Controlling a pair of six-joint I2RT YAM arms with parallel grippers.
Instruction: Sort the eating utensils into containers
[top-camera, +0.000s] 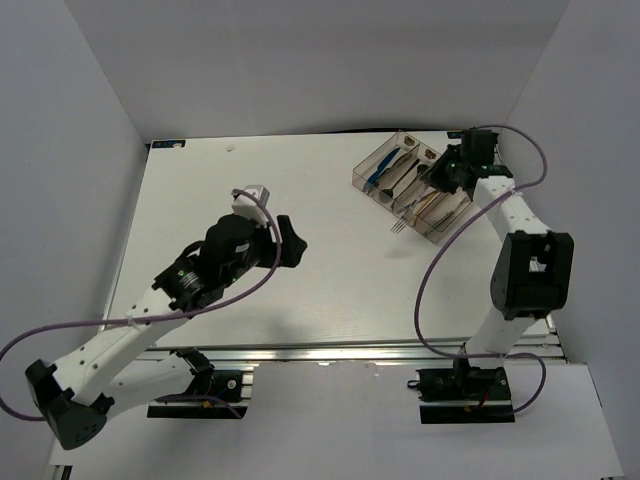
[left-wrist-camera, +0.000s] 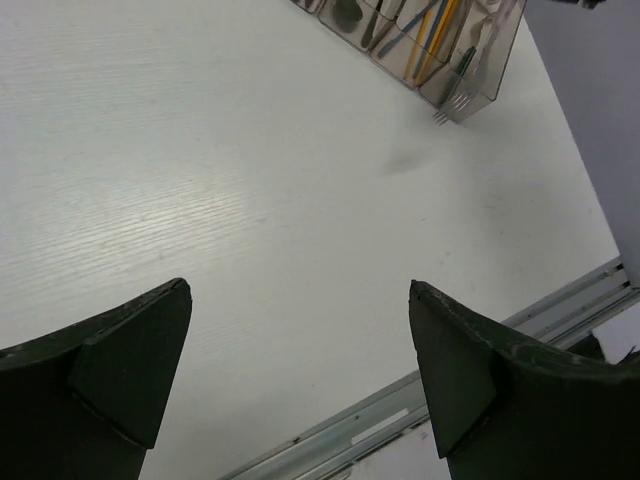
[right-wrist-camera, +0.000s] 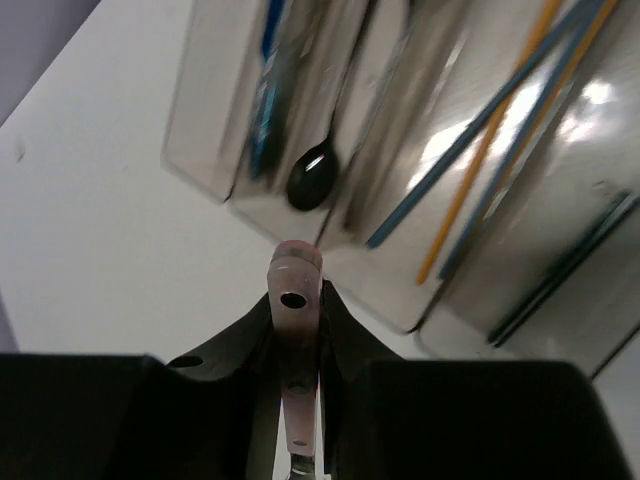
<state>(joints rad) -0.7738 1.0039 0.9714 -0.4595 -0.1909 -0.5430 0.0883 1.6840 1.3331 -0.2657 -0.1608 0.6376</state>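
The containers (top-camera: 405, 180) are clear bins joined side by side at the table's back right. They hold a blue-handled knife (right-wrist-camera: 268, 90), a black spoon (right-wrist-camera: 312, 180), and orange (right-wrist-camera: 480, 160) and blue-grey chopsticks. A fork's tines (top-camera: 398, 229) stick out at the near end of the bins, also in the left wrist view (left-wrist-camera: 443, 115). My right gripper (top-camera: 447, 172) is over the bins, shut on a pink-handled utensil (right-wrist-camera: 295, 300) with a hole in its end; it is that fork. My left gripper (top-camera: 290, 243) is open and empty above the table's middle, its fingers (left-wrist-camera: 130, 370) wide apart.
The metal rail (top-camera: 350, 350) runs along the table's front edge and shows in the left wrist view (left-wrist-camera: 400, 410). White walls close in the table at the back and sides. The right arm's purple cable (top-camera: 430, 270) loops over the table's right side.
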